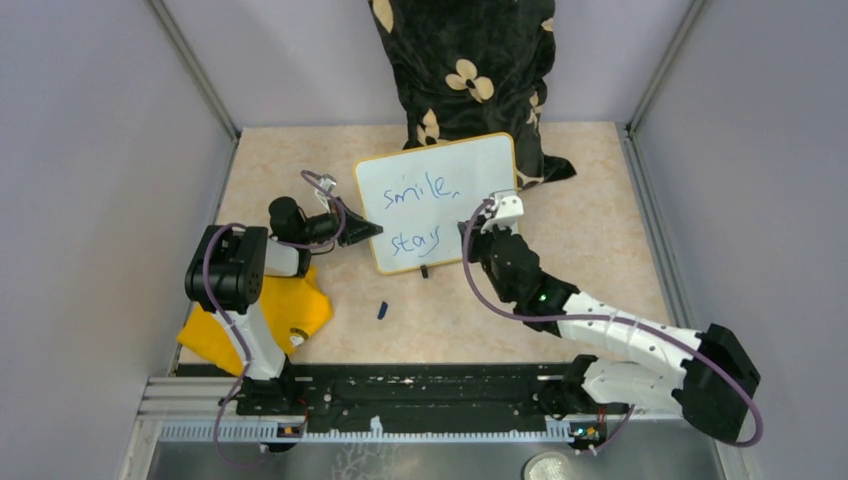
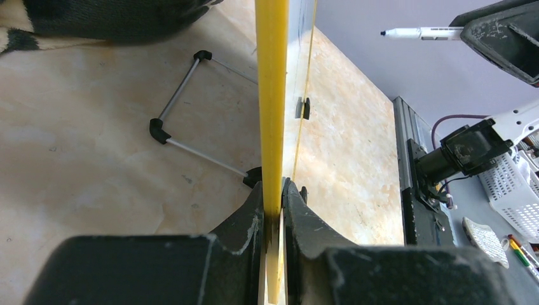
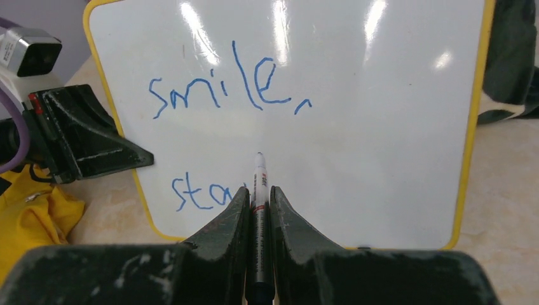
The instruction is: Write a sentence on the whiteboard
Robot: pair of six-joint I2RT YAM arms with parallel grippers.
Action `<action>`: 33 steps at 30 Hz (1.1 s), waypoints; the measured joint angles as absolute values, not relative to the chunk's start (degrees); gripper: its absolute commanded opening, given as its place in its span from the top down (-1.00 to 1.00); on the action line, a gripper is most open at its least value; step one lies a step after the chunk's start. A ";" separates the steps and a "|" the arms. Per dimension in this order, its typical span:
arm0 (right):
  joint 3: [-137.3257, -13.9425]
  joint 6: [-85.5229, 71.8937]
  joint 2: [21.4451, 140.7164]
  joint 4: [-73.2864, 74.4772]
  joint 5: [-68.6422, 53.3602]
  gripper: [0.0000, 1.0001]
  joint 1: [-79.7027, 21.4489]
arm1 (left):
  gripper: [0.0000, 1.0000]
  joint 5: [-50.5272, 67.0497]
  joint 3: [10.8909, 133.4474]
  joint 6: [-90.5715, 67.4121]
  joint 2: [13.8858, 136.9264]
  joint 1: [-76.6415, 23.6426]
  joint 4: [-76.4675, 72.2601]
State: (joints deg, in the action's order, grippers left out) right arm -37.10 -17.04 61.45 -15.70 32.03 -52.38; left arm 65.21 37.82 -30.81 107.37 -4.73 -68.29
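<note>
Grey walls close in a beige stone-patterned table [image 1: 600, 200], and your whiteboard [image 1: 480, 170] stands toward its back, leaning back just in front of a black blanket [image 1: 470, 60] with cream flowers. On the board's face the sentence [image 1: 418, 192] runs in blue: "smile," on the upper line and "stay" below it at the left. Your left pincer [image 2: 273, 190] is clamped on the board's yellow left rim, one finger on each face, seen edge-on from the left wrist. Behind the board a wire stand [image 2: 178, 95] with black corner pieces lies on the table and reaches the rim beside that pincer. Your right pincer [image 3: 257, 190] is closed on a white marker [image 3: 260, 175], which points at the board just right of "stay". From the left wrist its tip shows apart from the surface. A yellow cloth [image 1: 290, 310] lies crumpled under your left arm near the table's front-left corner. A small dark-blue cap [image 1: 382, 310] lies between the cloth and the board's lower edge, touching neither. Off the table, at the right edge of the left wrist view, sits a white slotted basket [image 2: 511, 190]. You cannot tell what is in it, but two pens [image 2: 520, 251], one red and one green, lie just beside it.
</note>
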 measured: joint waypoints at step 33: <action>-28.49 -4.60 69.91 -40.36 34.65 1.00 -51.24 | 1.00 65.82 38.46 -29.89 107.37 -4.73 -66.83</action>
State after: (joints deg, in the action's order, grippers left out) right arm -28.49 -4.60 69.91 -40.36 34.65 -51.24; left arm 65.82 38.46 -29.89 107.37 -4.73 -66.83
